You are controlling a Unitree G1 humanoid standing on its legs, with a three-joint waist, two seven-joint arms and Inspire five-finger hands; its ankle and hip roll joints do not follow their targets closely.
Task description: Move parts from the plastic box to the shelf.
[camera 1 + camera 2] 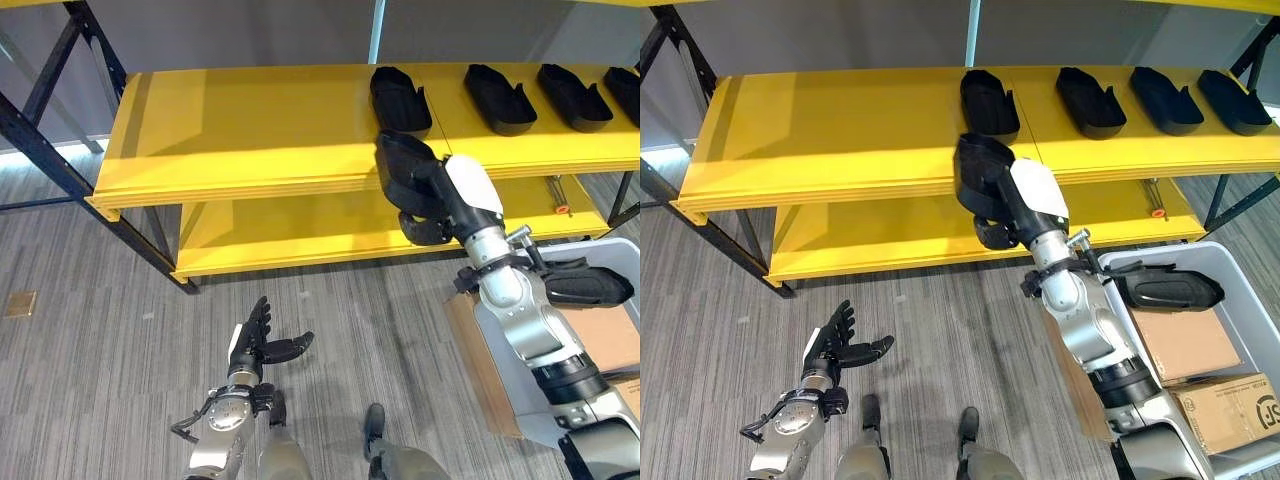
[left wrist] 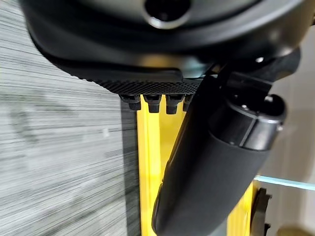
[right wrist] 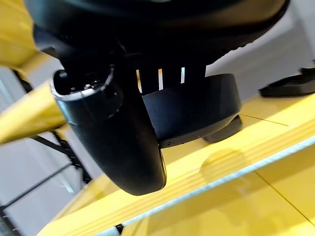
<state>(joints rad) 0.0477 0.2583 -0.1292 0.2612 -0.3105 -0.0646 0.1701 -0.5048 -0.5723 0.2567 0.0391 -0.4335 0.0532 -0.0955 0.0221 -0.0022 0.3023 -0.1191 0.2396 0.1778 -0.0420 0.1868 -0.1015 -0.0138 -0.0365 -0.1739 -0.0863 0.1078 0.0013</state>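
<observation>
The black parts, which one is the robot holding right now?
The black part at the top shelf's front edge, gripped by the right hand; four others lie farther back, untouched.

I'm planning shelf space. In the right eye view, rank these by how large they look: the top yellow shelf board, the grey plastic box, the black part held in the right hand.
1. Top yellow shelf board
2. Grey plastic box
3. Black part in the right hand

The box is cut off at the picture's edge and sits nearer the camera.

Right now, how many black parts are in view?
6. Four lie in a row on the top shelf. One is held by the right hand at the shelf's front edge. One lies in the box. More may be hidden there.
</observation>
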